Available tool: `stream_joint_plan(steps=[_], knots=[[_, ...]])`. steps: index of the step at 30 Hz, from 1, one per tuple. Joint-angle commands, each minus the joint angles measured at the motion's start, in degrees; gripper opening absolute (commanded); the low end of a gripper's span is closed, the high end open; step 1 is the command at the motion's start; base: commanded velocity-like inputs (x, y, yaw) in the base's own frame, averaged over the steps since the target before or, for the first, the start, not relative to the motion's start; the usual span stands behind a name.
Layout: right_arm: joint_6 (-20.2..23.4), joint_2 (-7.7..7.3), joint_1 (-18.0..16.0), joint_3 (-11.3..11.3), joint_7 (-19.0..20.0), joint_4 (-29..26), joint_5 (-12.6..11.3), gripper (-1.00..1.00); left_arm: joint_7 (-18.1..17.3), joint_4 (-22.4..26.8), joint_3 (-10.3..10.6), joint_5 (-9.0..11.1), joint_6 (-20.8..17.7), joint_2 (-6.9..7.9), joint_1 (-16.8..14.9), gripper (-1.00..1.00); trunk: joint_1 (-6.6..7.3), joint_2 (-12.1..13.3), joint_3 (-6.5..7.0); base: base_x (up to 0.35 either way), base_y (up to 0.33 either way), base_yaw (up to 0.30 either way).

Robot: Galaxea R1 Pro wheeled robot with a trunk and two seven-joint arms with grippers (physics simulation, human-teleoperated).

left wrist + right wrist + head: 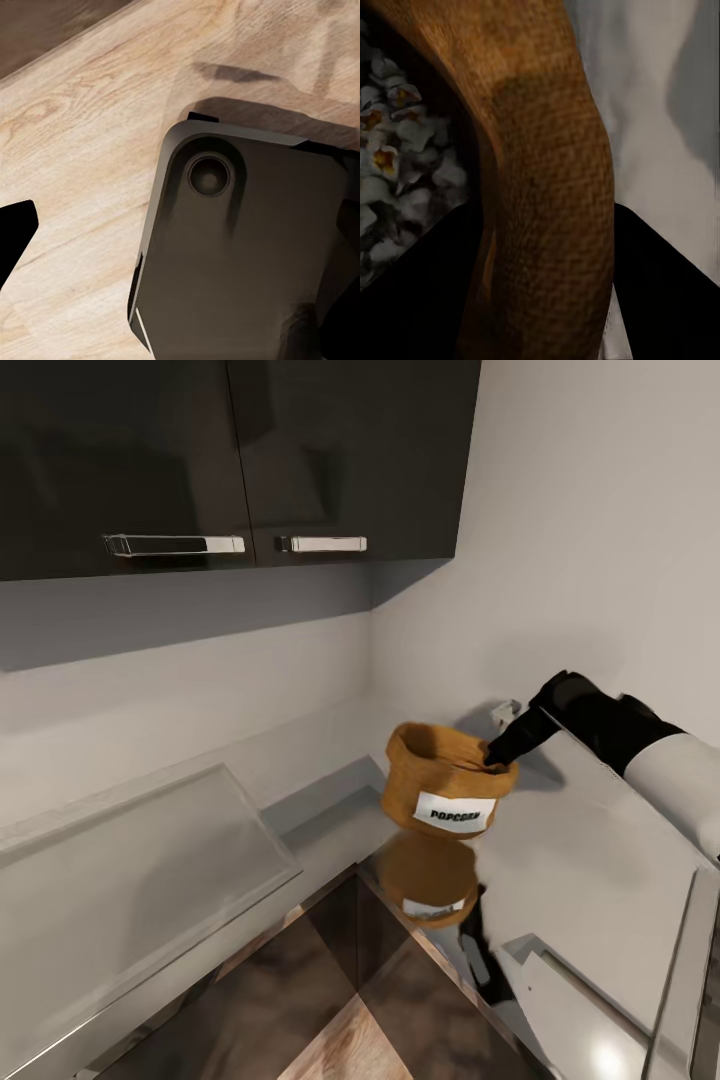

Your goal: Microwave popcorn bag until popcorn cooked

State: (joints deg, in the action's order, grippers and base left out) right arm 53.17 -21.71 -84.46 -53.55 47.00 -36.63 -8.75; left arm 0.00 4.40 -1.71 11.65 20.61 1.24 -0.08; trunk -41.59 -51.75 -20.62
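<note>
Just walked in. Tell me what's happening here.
The right gripper is clamped on the rolled rim of the popcorn bag, one finger inside the mouth and one outside, as the right wrist view shows. The bag appears lifted just above the glossy countertop, with its reflection below it. Pale popcorn that looks popped lies inside the bag. The left wrist camera looks down at a wooden floor and a dark part of the robot.
</note>
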Motion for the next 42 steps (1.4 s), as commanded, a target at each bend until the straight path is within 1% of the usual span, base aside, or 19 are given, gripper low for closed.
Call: stream_joint_plan(steps=[1,3,5,6,8,10,14,27,34,38,42], knots=[[1.38,-0.9,-0.09,-0.03,-0.24,-2.37,-0.24,-1.0,0.0,0.04,-0.14,0.04,0.13,-0.01,-0.01,1.0,-0.01,-0.05,-0.07,0.0,0.0,0.0],[3.79,-1.63,-0.1,0.31,-0.31,-5.19,0.31,-1.0,0.0,0.02,-0.14,0.04,0.13,-0.01,-0.01,1.0,-0.01,-0.05,-0.07,0.0,0.0,0.0],[6.52,-1.97,-0.1,2.82,-0.33,-7.63,0.67,-1.0,0.0,0.0,-0.14,0.04,0.13,-0.01,-0.01,1.0,-0.01,-0.05,-0.07,0.0,0.0,0.0],[6.83,-2.02,-0.1,3.53,-0.33,-8.18,1.9,-1.0,0.0,-0.01,-0.14,0.04,0.13,-0.01,-0.01,1.0,-0.01,-0.05,-0.07,0.0,0.0,0.0],[6.83,-2.02,-0.1,3.73,-0.22,-8.26,4.63,-1.0,0.0,-0.01,-0.14,0.05,0.13,-0.01,-0.01,1.0,-0.01,-0.05,-0.07,-0.111,0.0,0.0],[6.83,-2.21,-0.1,3.81,-0.16,-8.28,5.72,-1.0,0.0,-0.01,-0.14,0.2,0.05,-0.01,-0.01,1.0,-0.01,-0.05,-0.07,-0.181,0.0,0.0],[6.83,-2.44,-0.1,3.81,-0.16,-8.44,5.76,-1.0,0.0,-0.01,-0.14,0.21,0.04,-0.01,-0.01,1.0,-0.01,-0.05,0.03,-0.275,0.0,-0.076],[6.83,-2.61,-0.1,3.87,-0.16,-8.45,6.02,-1.0,0.0,-0.01,-0.14,0.12,0.04,-0.01,-0.01,1.0,-0.01,-0.05,0.9,-0.333,0.0,-0.198],[6.83,-3.63,-0.1,4.05,-0.14,-8.45,5.77,-1.0,0.0,-0.01,-0.14,0.12,0.04,-0.01,-0.01,1.0,-0.01,-0.05,1.38,-0.335,0.0,-0.169],[6.83,-3.7,-0.1,4.07,-0.07,-8.45,5.58,-1.0,0.0,-0.01,-0.14,0.12,0.04,-0.01,-0.01,1.0,-0.01,-0.05,1.42,-0.228,0.0,-0.066],[6.83,-3.69,-0.1,4.98,-0.07,-8.45,5.5,-1.0,0.0,-0.01,-0.14,0.16,0.04,-0.01,-0.01,1.0,-0.01,-0.05,1.42,-0.124,0.0,-0.253]])
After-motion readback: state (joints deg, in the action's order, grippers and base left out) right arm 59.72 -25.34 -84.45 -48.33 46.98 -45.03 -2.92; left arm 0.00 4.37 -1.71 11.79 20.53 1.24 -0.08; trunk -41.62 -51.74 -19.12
